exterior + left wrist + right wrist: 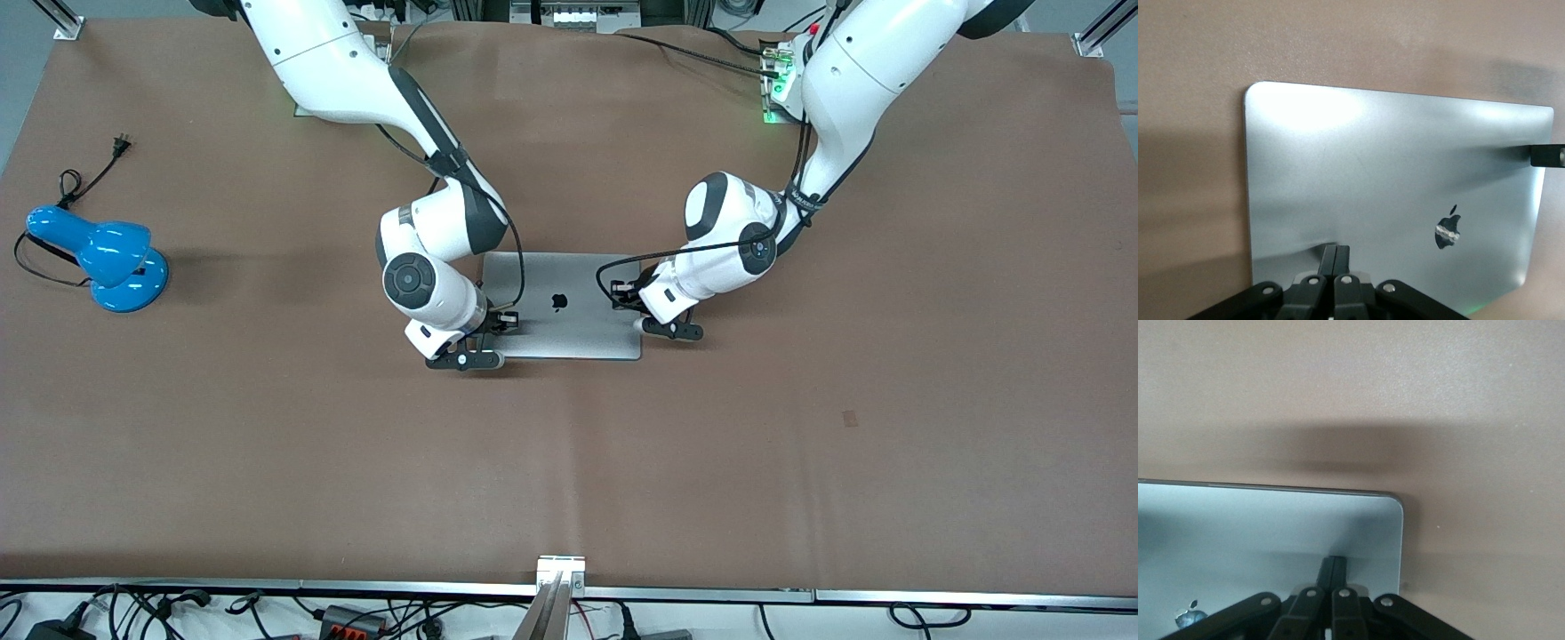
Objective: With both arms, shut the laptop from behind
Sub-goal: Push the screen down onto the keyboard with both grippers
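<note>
The silver-grey laptop (569,329) lies closed and flat on the brown table, lid up with the dark apple logo showing. My left gripper (621,300) is shut, its fingertips resting on the lid near the edge toward the left arm's end. In the left wrist view the shut fingers (1338,257) touch the lid (1391,173) beside the logo. My right gripper (505,333) is shut, its tips on the lid near the corner toward the right arm's end. In the right wrist view the fingers (1335,570) touch the lid (1271,527) by that corner. Neither gripper holds anything.
A blue desk lamp (111,258) with a black cord lies at the right arm's end of the table. A green-lit device (778,84) stands by the left arm's base. A metal bracket (560,569) sits at the table edge nearest the front camera.
</note>
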Available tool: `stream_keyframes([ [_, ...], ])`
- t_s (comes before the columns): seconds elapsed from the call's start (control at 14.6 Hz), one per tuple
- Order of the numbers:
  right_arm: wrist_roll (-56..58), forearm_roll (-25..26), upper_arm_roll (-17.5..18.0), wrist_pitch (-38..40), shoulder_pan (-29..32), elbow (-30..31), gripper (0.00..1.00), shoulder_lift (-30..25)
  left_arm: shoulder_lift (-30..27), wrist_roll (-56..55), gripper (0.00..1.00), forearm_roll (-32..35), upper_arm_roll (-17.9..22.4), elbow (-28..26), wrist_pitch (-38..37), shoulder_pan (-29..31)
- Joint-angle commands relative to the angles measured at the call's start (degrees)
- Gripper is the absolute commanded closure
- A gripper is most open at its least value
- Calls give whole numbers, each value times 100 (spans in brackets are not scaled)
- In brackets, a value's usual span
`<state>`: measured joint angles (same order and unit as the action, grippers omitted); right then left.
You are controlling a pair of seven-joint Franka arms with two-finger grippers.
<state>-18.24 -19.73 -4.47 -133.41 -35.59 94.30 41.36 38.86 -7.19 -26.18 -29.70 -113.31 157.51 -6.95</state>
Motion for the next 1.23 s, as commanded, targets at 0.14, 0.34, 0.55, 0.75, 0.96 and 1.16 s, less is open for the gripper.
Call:
stream_keyframes([
  [0.14, -66, 92, -10, -27, -35, -166, 100, 135, 122, 87, 100, 70, 413, 125, 157, -482],
  [0.34, -57, 92, -10, -27, -35, -175, 100, 127, 69, 52, 100, 78, 413, 125, 149, -465],
  [0.55, -39, 92, -36, 26, -53, -237, 100, 65, -71, 25, 100, 78, 404, 116, 96, -430],
  [0.75, -39, 101, -203, 314, -62, -237, 100, -224, -299, 16, 100, 78, 413, 116, -166, -394],
  [0.96, -22, 310, -537, 833, -53, -237, 100, -654, -738, 8, 100, 70, 413, 116, -842, -202],
  [1.16, 31, 881, -774, 1308, 8, -237, 100, -1050, -1257, 16, 100, 78, 422, 229, -1878, 176],
])
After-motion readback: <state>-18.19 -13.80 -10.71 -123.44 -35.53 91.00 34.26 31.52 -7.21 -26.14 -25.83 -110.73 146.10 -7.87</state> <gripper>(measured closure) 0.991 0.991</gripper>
